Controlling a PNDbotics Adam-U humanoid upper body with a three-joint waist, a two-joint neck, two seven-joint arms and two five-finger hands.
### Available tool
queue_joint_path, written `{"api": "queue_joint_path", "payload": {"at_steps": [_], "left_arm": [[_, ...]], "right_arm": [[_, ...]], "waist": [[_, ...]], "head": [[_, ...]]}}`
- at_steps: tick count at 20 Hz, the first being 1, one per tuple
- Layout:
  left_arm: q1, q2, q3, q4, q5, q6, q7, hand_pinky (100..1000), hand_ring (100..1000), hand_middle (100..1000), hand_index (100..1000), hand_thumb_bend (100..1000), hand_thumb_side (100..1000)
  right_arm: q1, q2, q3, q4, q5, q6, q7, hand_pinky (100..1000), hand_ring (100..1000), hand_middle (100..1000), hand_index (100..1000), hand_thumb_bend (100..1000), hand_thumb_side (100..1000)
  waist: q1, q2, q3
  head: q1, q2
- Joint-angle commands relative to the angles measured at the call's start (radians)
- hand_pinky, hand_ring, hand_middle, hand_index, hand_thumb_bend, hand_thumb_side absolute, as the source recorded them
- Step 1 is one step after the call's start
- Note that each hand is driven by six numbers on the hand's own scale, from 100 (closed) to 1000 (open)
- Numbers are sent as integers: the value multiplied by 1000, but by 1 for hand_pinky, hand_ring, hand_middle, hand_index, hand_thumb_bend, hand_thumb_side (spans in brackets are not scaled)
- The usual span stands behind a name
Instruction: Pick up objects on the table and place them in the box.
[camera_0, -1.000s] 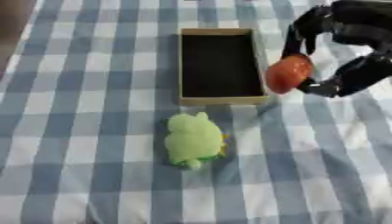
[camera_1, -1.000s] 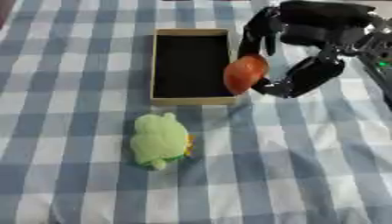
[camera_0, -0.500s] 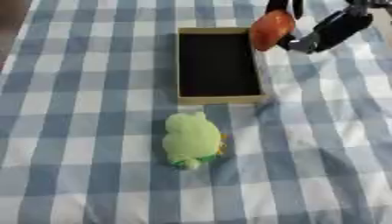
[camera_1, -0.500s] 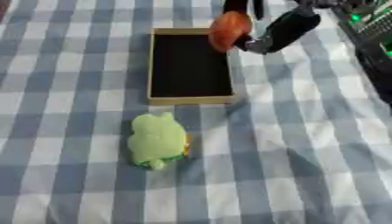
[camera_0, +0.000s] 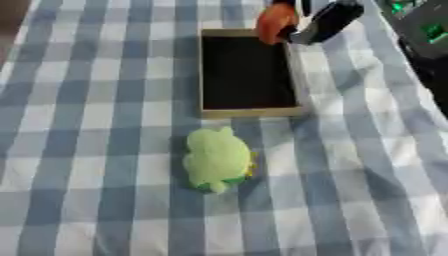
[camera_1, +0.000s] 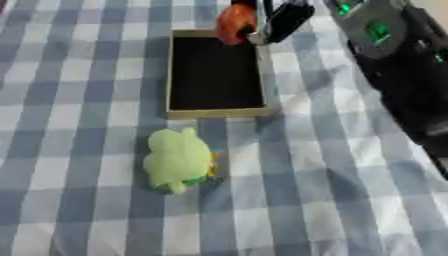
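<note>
Tablecloth is blue-white check, flat. Box sits upper centre, dark interior, tan rim. Green plush toy lies just below the box, apart from it; open cloth on both sides. Right hand is over the box's far right corner, fingers curled on the orange object.

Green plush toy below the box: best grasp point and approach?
Take the soft green plush toy across its rounded middle, coming straight down from above. It lies flat on the checked tablecloth, long axis running left to right below the shallow tan box, with both sides free. The right hand is shut on an orange-red round object over the box's far end.
</note>
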Motion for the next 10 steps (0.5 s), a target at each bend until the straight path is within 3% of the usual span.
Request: {"api": "queue_joint_path", "payload": {"at_steps": [1, 6, 10], "left_arm": [[-16, 13, 2, -15, 6, -1, -3, 837, 819, 719, 836, 119, 698], [-17, 10, 1, -15, 7, -2, -4, 838, 819, 719, 836, 117, 701], [-17, 10, 1, -15, 7, -2, -5, 838, 818, 719, 836, 118, 698]], "right_arm": [[-27, 24, -10, 63, 56, -32, -20, 485, 620, 559, 660, 228, 172], [-21, 64, -4, 116, 153, -77, -61, 529, 640, 579, 679, 333, 170], [-14, 81, 1, 151, 210, -105, -86, 557, 677, 621, 721, 360, 216]], "waist": [[6, -16, 4], [8, -15, 4], [9, -15, 4]], "head": [[-5, 5], [-8, 5], [-6, 5]]}}
